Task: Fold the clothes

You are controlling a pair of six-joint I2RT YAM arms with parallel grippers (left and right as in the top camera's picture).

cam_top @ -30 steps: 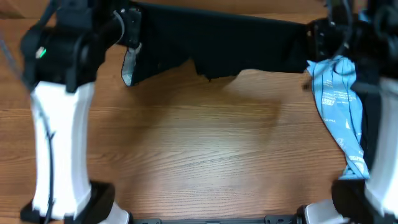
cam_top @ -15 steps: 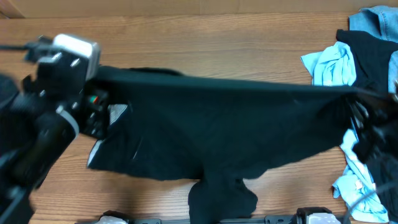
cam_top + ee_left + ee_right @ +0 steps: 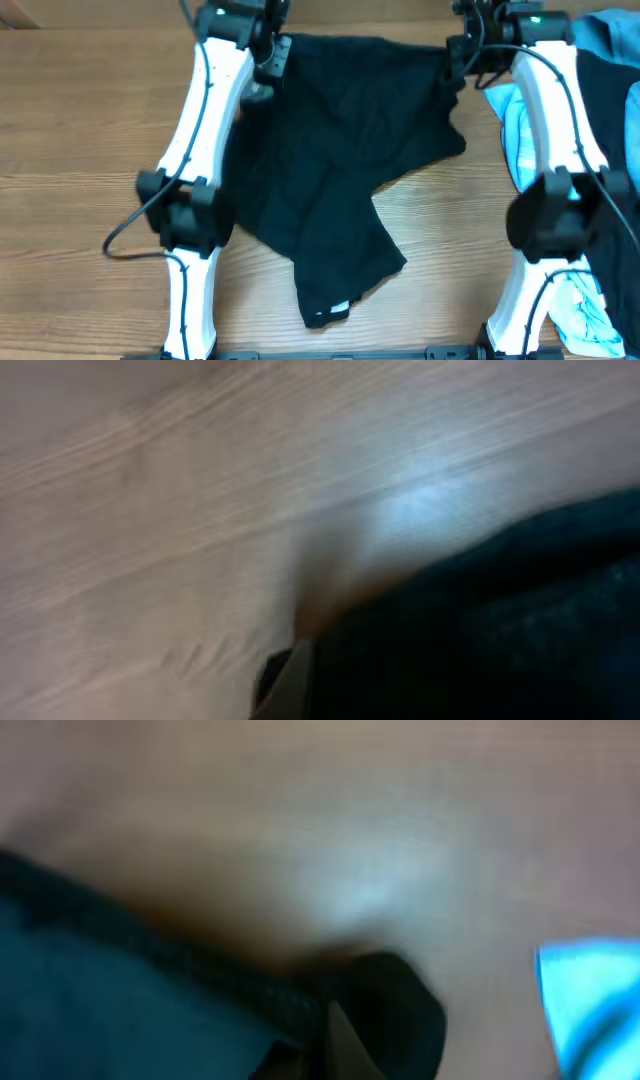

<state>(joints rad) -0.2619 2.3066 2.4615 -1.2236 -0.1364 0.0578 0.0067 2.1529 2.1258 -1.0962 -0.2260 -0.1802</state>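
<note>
The black garment (image 3: pixel 330 170) hangs partly on the wooden table, its top edge held up at the far side and a narrower part trailing toward the near edge, with a small white label (image 3: pixel 340 308) at its lower end. My left gripper (image 3: pixel 268 55) is at the garment's far left corner and my right gripper (image 3: pixel 462 58) at its far right corner. Both are shut on the fabric. The left wrist view is blurred and shows a finger (image 3: pixel 298 680) against black cloth (image 3: pixel 500 630). The right wrist view shows a finger (image 3: pixel 338 1032) on the black hem (image 3: pixel 180 970).
A light blue garment (image 3: pixel 522 130) lies right of the black one, also seen in the right wrist view (image 3: pixel 590 995). More light blue cloth (image 3: pixel 585 310), another black garment (image 3: pixel 612 110) and denim-blue cloth (image 3: pixel 612 25) lie along the right edge. Bare wood table (image 3: pixel 80 150) is on the left.
Both arms came down from high above the table, carrying the black garment. It was stretched in the air and is now being lowered onto the table.
</note>
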